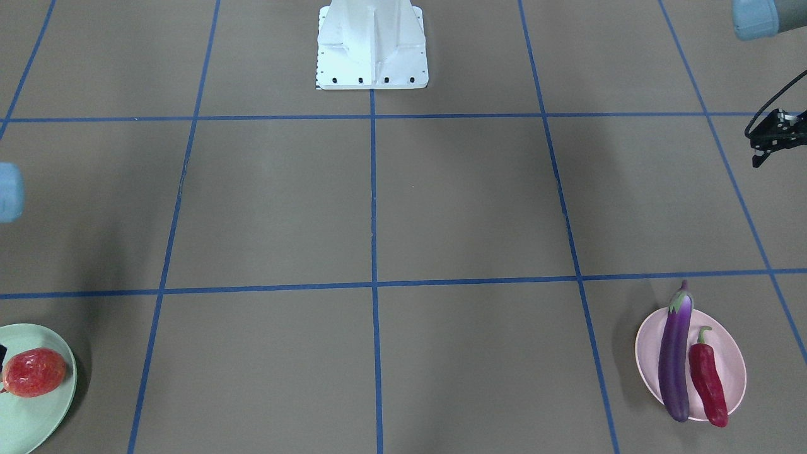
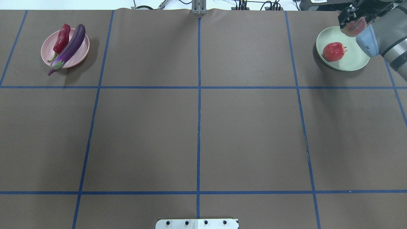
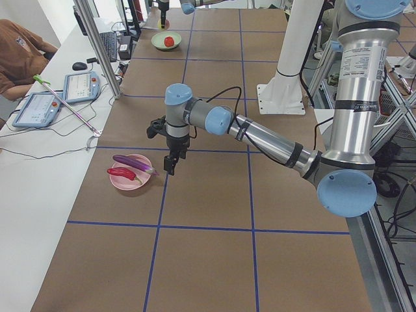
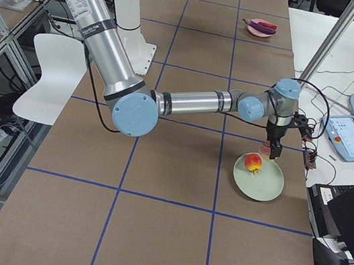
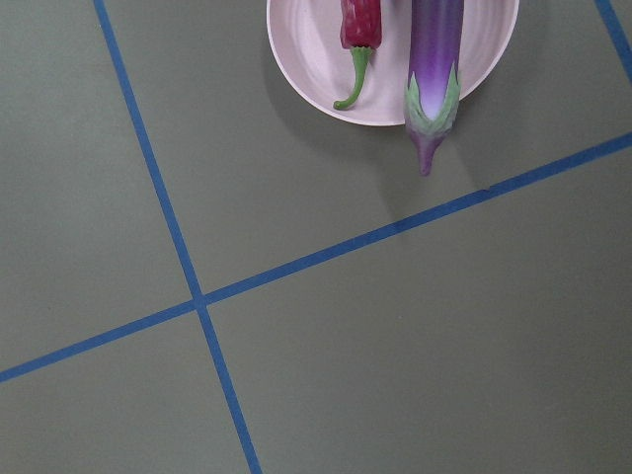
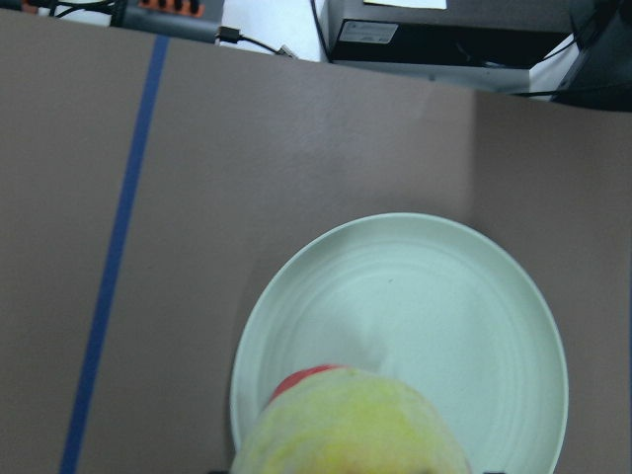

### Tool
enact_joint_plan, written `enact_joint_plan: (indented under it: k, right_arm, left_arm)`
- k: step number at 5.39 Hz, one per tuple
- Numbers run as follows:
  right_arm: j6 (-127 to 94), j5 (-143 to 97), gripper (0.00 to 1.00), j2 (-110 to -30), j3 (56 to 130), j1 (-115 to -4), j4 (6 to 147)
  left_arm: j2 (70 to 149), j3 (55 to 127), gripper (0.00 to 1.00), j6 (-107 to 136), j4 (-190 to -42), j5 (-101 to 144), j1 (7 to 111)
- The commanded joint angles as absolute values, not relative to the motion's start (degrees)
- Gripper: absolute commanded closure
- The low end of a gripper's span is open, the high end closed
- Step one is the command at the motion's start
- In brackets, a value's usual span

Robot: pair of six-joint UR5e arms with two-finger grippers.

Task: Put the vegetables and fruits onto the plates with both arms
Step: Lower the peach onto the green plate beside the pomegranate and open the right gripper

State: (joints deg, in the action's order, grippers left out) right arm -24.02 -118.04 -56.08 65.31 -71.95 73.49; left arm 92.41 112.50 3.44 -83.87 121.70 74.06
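Observation:
The purple eggplant (image 1: 673, 359) and the red chili (image 1: 707, 378) lie side by side on the pink oval plate (image 1: 731, 359), also in the left wrist view (image 5: 434, 59). My left gripper (image 1: 772, 139) hangs empty above the table, back from that plate, and looks open. The pomegranate (image 2: 334, 51) sits on the mint green plate (image 2: 356, 60). My right gripper (image 2: 353, 24) is shut on the yellow-green peach (image 6: 351, 425) and holds it above that plate's far right part, beside the pomegranate (image 6: 306, 377).
The white pedestal base (image 1: 372, 50) stands at the robot's side of the table. Blue tape lines grid the brown tabletop. Beyond the far table edge are a metal post (image 3: 104, 52), tablets (image 3: 78, 84), cables and a seated operator (image 3: 19, 49).

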Motion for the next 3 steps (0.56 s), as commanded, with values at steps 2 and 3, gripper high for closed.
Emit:
enact_joint_plan:
  k: [2, 3]
  right_arm:
    - [-21.8, -114.3, 1.00, -54.1, 52.2, -71.9, 64.8]
    - [-21.9, -111.3, 1.00, -54.1, 49.2, -69.8, 61.1]
  left_arm:
    - [91.8, 112.8, 0.00, 3.4, -84.2, 121.6, 74.1]
    - [91.8, 112.5, 0.00, 3.4, -84.4, 121.6, 74.0]
